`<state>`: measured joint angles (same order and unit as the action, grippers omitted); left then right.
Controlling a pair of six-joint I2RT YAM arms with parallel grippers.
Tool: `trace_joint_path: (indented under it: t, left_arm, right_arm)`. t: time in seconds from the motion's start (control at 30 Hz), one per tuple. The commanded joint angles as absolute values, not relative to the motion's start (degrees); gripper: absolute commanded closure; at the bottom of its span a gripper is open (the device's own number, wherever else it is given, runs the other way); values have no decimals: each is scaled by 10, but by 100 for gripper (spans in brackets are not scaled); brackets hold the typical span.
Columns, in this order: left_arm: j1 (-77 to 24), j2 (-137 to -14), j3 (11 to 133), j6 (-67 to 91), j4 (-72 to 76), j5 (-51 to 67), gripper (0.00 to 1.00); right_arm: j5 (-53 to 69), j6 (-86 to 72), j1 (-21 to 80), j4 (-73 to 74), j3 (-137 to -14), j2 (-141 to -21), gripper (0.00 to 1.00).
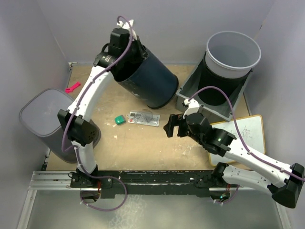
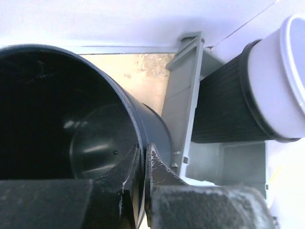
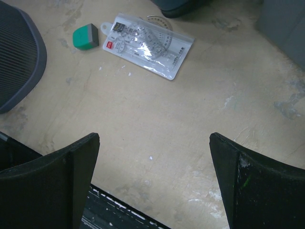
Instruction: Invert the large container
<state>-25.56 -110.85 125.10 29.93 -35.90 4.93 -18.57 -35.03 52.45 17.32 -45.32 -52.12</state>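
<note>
— Large navy container [image 1: 147, 81]: where does it sit?
— Tilted at the table's [image 1: 143, 148] far middle, mouth toward the back-left. The left gripper [image 2: 144, 155] pinches its rim.
— And the right gripper [image 1: 172, 126]?
— Jaws spread wide, above the bare tabletop near the geometry-set pouch [image 3: 148, 45].

Both arms, left arm [image 1: 93, 88] and right arm [image 1: 257, 160], are white tubular links joined by bulky black motor housings, each trailed by a thin purple cable [image 1: 232, 106]. The left claw [image 2: 144, 152] is matte black with pale, scuffed edges. The right claw [image 3: 155, 143] has broad black fingers [image 3: 52, 176], one faintly smeared green. The bases sit on a black rail [image 1: 152, 181].
</note>
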Motion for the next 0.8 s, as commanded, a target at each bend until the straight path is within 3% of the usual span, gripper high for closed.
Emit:
trace_joint_path:
  t: [0.0,0.17,0.77]
  left_arm:
    - [-186,-1037,1189,428,-170,127,100]
    - [-123,-1010,1068,488,-91,172,100]
    - [-53,-1028,1009,243,-305,110,100]
  right_arm:
    - [-202,-355,524,168,-480,-512,1]
    - [-203,-358,524,171,-479,-508,1]
    - [-198,-344,520,85,-511,-565,0]
